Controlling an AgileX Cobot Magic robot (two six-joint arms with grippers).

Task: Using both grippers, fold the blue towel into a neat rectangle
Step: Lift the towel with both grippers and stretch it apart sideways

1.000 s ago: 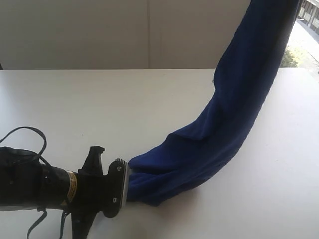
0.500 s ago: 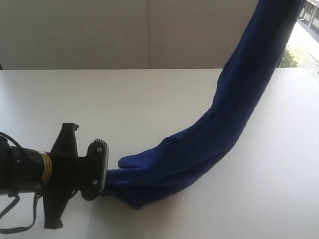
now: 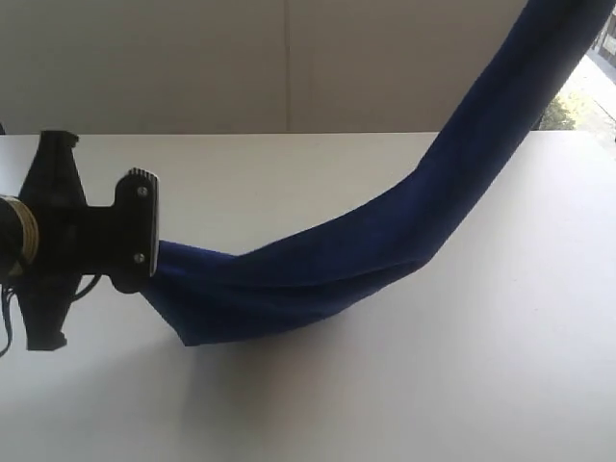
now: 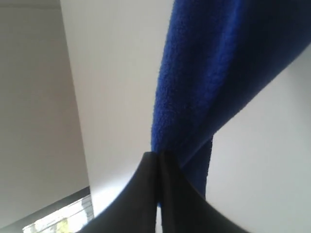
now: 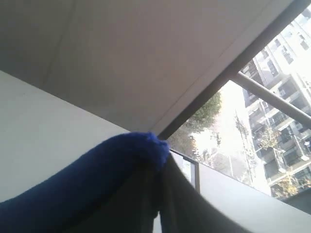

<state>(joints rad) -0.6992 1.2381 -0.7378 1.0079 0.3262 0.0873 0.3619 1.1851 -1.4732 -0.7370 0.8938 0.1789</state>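
Note:
The blue towel [image 3: 385,241] stretches as a long band from low on the left up to the top right corner of the exterior view, sagging above the white table [image 3: 385,404] near its lower end. My left gripper [image 3: 156,258] is shut on the towel's lower end, at the left of the table. In the left wrist view its dark fingers [image 4: 158,162] meet on the fuzzy blue towel [image 4: 214,73]. My right gripper [image 5: 160,162] is shut on the towel's other end [image 5: 97,174], held high; it is out of the exterior frame.
The table's far edge meets a pale wall [image 3: 241,67]. A window with trees and buildings outside [image 5: 262,121] lies at the right. The left arm's black body and cables [image 3: 38,250] sit at the left edge.
My left gripper has moved left and away from the camera, rising, dragging the towel's lower end with it. The towel has been pulled from a slack heap into a straighter band.

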